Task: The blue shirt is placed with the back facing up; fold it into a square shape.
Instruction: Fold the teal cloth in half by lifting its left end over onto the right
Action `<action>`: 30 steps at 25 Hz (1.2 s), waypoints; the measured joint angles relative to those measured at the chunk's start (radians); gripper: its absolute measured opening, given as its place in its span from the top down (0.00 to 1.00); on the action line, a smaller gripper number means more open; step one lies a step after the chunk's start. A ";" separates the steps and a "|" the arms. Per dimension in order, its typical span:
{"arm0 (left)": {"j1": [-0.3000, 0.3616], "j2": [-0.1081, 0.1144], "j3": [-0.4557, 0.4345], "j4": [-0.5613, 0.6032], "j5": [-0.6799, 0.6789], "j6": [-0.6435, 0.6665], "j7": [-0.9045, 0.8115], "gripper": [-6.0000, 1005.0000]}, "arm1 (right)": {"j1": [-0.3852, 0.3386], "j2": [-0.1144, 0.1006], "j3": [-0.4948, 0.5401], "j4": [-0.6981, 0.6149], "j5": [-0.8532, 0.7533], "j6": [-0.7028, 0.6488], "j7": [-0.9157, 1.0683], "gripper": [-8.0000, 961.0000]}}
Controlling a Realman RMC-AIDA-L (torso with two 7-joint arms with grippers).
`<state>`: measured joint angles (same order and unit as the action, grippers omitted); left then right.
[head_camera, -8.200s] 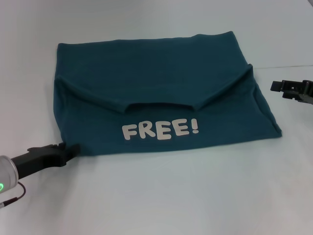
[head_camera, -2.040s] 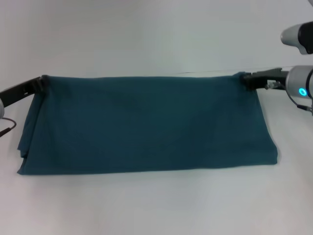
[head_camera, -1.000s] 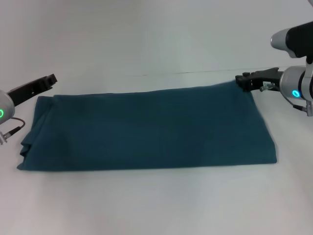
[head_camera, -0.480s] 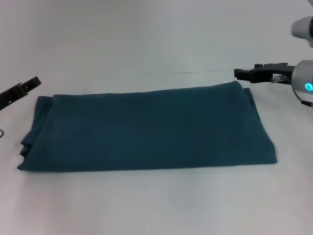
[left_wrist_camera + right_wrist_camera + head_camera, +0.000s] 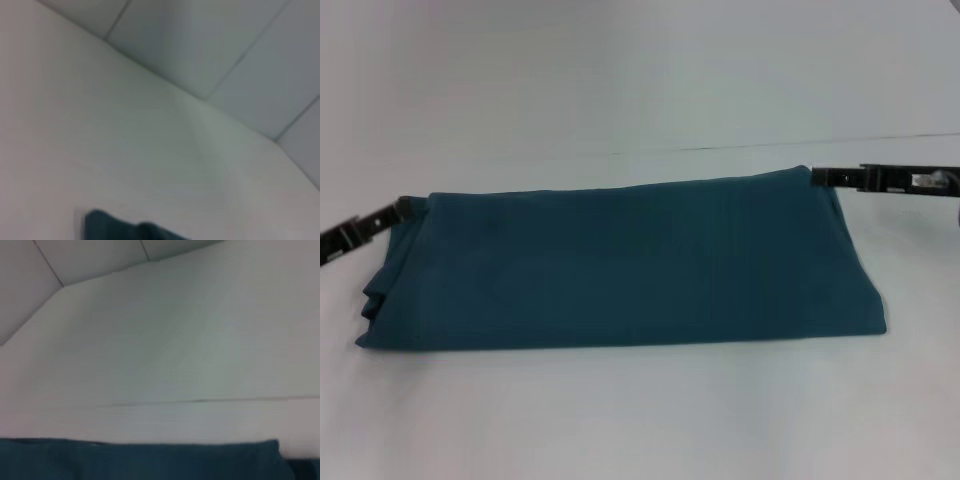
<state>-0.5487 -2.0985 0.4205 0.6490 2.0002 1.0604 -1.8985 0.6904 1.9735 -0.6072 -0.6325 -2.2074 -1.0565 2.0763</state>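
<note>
So the blue shirt [image 5: 620, 262] lies flat on the white table [image 5: 640, 420] as a long band, its lettering hidden, which I judge puts me about midway: the lengthwise folds look done and what remains is to bring one short end over the other to make a square. My left gripper [image 5: 360, 230] sits at the shirt's far left corner and my right gripper [image 5: 865, 178] at its far right corner, each touching or just beside the cloth; neither has hold of anything, though I cannot tell whether either is open. For the next move I would need a firm pinch on both corners of one short end. The left end shows loose stacked layers that could slip apart. There is bare table on every side of the shirt.
</note>
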 joint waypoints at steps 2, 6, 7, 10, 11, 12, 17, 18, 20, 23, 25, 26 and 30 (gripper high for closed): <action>0.016 -0.003 0.011 0.016 0.021 0.022 0.000 0.18 | -0.012 -0.014 0.005 -0.003 0.001 -0.055 0.035 0.24; 0.041 -0.009 0.016 0.041 0.066 0.044 0.001 0.16 | -0.041 -0.033 0.022 -0.017 0.006 -0.148 0.095 0.25; 0.049 -0.011 0.016 0.047 0.070 0.047 0.004 0.16 | -0.049 -0.036 0.025 -0.023 0.007 -0.162 0.107 0.25; 0.076 -0.014 0.017 0.063 0.071 0.064 0.016 0.16 | -0.075 -0.046 0.029 -0.037 0.008 -0.196 0.127 0.25; 0.084 -0.015 0.017 0.069 0.071 0.070 0.021 0.16 | -0.081 -0.050 0.031 -0.038 0.008 -0.202 0.127 0.25; 0.089 -0.015 0.017 0.073 0.072 0.075 0.024 0.16 | -0.087 -0.054 0.033 -0.036 0.008 -0.206 0.128 0.25; 0.098 -0.016 0.018 0.092 0.128 0.092 0.024 0.16 | -0.098 -0.058 0.038 -0.030 0.008 -0.212 0.135 0.25; 0.096 -0.016 0.020 0.093 0.143 0.093 0.022 0.16 | -0.099 -0.057 0.038 -0.030 0.008 -0.212 0.135 0.25; 0.092 -0.016 0.024 0.093 0.168 0.102 0.021 0.16 | -0.099 -0.054 0.038 -0.030 0.006 -0.212 0.136 0.25; 0.091 -0.015 0.026 0.094 0.177 0.118 0.024 0.16 | -0.098 -0.052 0.036 -0.030 0.005 -0.210 0.136 0.25; 0.092 -0.015 0.026 0.095 0.182 0.126 0.028 0.16 | -0.098 -0.052 0.036 -0.030 0.005 -0.210 0.136 0.25; 0.092 -0.015 0.027 0.095 0.190 0.130 0.029 0.16 | -0.098 -0.052 0.036 -0.030 0.005 -0.210 0.136 0.25; 0.089 -0.015 0.044 0.095 0.205 0.132 0.031 0.16 | -0.098 -0.050 0.035 -0.030 0.004 -0.207 0.137 0.26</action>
<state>-0.4594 -2.1138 0.4648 0.7441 2.2050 1.1920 -1.8680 0.5925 1.9231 -0.5720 -0.6626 -2.2030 -1.2631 2.2128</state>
